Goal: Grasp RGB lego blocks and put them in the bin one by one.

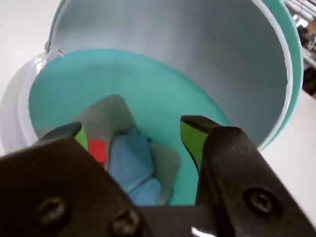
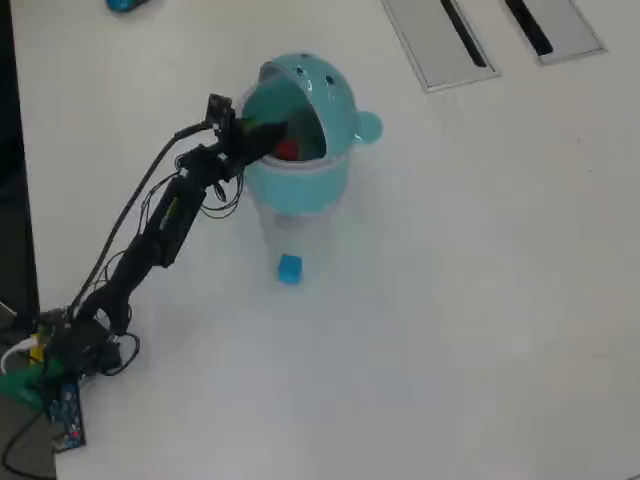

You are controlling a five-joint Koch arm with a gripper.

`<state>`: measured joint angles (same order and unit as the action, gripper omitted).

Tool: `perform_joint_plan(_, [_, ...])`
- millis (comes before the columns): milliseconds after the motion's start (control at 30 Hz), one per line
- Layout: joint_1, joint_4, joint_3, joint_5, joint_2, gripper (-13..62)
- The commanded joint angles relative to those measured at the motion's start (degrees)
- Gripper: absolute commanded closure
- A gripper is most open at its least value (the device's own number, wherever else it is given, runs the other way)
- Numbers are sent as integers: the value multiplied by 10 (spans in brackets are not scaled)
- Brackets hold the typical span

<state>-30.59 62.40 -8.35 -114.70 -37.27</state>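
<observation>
The teal bin (image 2: 335, 95) stands on the white table with its domed hood open toward the arm. My gripper (image 2: 262, 135) is at its mouth. In the wrist view my gripper (image 1: 134, 127) is open and empty over the bin's teal inside (image 1: 148, 84), and its jaws have green pads. The red block (image 1: 97, 150) lies in the bin beside the left jaw and shows in the overhead view (image 2: 287, 150). The blue block (image 2: 289, 268) lies on the table in front of the bin. The yellowish-green block is not in view.
Pale blue and grey shapes (image 1: 131, 160) lie at the bin's bottom; I cannot tell what they are. Two grey slotted panels (image 2: 440, 40) are set in the table at the top right. A small blue object (image 2: 125, 4) sits at the top edge.
</observation>
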Motion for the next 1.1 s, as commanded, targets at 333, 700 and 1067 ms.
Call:
perform_joint_plan(333, [-7,140,-34,11,-131,138])
perform_joint_plan(700, [-27,258,-34,11,-166,132])
perform_joint_plan(1067, [-54,316,-33,13,-188,127])
